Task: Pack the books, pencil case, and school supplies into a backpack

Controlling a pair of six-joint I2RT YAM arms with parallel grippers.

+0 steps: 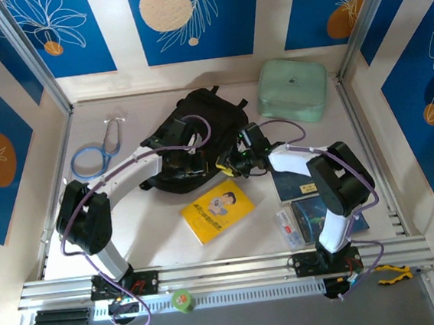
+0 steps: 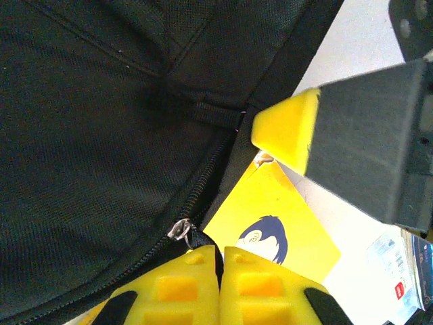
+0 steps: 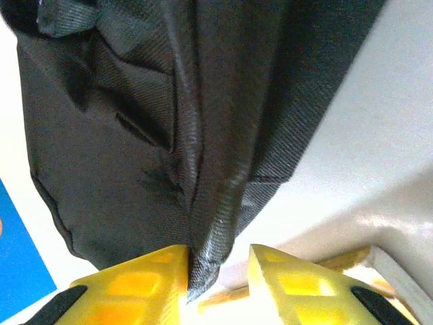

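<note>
Backpack lies near the middle of the bench in the top view, black and soft. Judging by its slack folds, it will sag and slide rather than hold its mouth open. The firmest places to grip look like the seam by the zipper and the top handle. The left claw and right claw both meet its near edge. Just in front lies the yellow book. The navy book, blue book and pencil case sit to the right, partly hidden beneath the right arm. The books look thin, light and fairly stiff, and the case looks small and slick. A green pouch and a stethoscope lie well off to the sides, out of the way.

From the left wrist, the left claw is closed. Its pads are pressed together on the fabric strip just below the zipper pull. The other claw's yellow fingertip crowds in close above the yellow book.

From the right wrist, the right claw is open around a fold of the backpack, with bare bench beside it.
</note>
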